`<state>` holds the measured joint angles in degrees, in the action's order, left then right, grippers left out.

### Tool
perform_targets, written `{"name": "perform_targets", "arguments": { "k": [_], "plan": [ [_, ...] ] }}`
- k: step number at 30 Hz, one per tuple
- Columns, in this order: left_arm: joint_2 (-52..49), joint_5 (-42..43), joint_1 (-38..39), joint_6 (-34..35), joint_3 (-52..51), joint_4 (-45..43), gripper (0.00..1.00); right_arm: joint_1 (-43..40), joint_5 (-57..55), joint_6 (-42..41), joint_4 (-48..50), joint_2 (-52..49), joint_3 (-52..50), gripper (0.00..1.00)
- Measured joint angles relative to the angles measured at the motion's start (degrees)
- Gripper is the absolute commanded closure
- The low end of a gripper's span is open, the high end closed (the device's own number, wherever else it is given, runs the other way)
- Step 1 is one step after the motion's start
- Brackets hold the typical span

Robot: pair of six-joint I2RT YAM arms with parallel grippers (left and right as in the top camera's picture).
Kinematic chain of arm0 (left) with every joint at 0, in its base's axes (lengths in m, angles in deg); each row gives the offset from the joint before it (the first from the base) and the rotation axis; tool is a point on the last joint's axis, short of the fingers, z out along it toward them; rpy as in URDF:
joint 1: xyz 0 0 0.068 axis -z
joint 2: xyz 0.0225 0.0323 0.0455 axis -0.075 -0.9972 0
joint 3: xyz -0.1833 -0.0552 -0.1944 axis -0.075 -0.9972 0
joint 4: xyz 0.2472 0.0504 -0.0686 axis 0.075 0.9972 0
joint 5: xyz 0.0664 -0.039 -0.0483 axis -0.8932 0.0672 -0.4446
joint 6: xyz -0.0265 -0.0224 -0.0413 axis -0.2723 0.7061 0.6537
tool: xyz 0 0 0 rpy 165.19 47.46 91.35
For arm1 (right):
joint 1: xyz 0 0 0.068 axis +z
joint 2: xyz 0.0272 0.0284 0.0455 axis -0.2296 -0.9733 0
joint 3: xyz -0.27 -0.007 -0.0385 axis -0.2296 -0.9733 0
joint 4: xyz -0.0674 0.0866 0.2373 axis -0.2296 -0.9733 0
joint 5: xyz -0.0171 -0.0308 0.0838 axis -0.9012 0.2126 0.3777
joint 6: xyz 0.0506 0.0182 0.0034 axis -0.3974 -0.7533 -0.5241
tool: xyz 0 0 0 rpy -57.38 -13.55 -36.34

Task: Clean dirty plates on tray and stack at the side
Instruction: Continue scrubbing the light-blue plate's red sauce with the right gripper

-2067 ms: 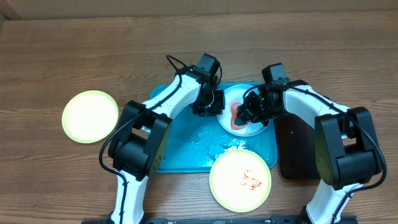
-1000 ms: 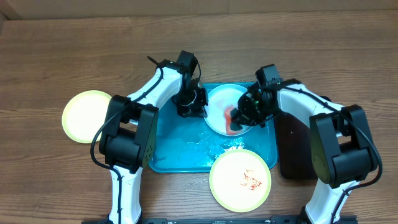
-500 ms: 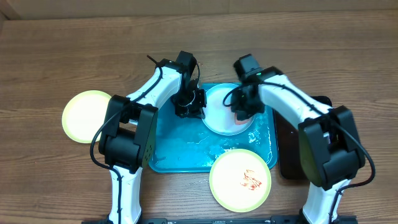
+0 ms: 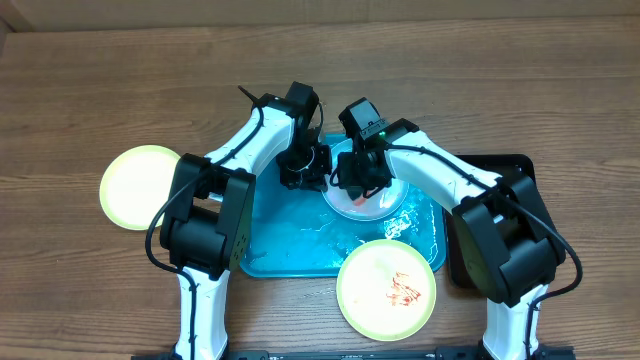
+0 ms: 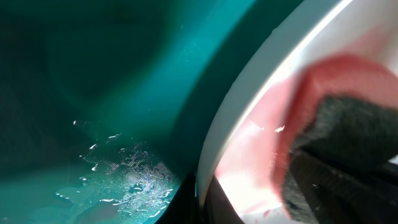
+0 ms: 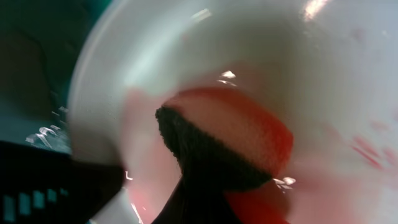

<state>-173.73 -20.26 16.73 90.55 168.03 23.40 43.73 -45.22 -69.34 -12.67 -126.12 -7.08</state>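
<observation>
Three plates show. On the wet turquoise tray (image 4: 285, 240), the light blue plate (image 4: 392, 197) lies at the back, just right of centre, and a smeared yellow-green plate (image 4: 387, 288) overlaps the near rim. A clean yellow-green plate (image 4: 145, 187) sits on the table (image 4: 100, 80), well left. Your left gripper (image 4: 308, 172) pinches the blue plate's rim. Your right gripper (image 4: 362, 190) clamps a red sponge (image 6: 230, 134) against it.

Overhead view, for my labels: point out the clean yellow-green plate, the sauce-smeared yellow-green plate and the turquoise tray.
clean yellow-green plate (image 4: 145, 187), overhead view, its centre.
sauce-smeared yellow-green plate (image 4: 387, 288), overhead view, its centre beside the smear.
turquoise tray (image 4: 290, 232), overhead view, bare floor, left half.
</observation>
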Motion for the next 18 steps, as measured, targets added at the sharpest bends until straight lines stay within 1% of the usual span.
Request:
{"name": "perform_targets", "arguments": {
  "k": [5, 10, 13, 18],
  "plan": [
    [0.00, -0.04, 0.00, 0.00, 0.04, 0.15, 0.95, -2.34, 3.19, -4.59, 3.91, -0.83, 0.00, 0.96],
    [0.00, -0.04, 0.00, 0.00, 0.04, 0.17, 0.96, -6.69, 3.17, -8.44, 4.13, -0.96, 0.00, 0.96],
    [0.00, -0.04, 0.00, 0.00, 0.04, 0.17, 0.96, -9.11, 1.73, -9.40, 1.70, -0.96, 0.15, 0.96],
    [0.00, -0.26, 0.07, 0.00, 0.04, 0.17, 0.95, -11.50, -1.84, -10.05, -6.16, -0.92, 1.64, 0.96]
  ]
}}
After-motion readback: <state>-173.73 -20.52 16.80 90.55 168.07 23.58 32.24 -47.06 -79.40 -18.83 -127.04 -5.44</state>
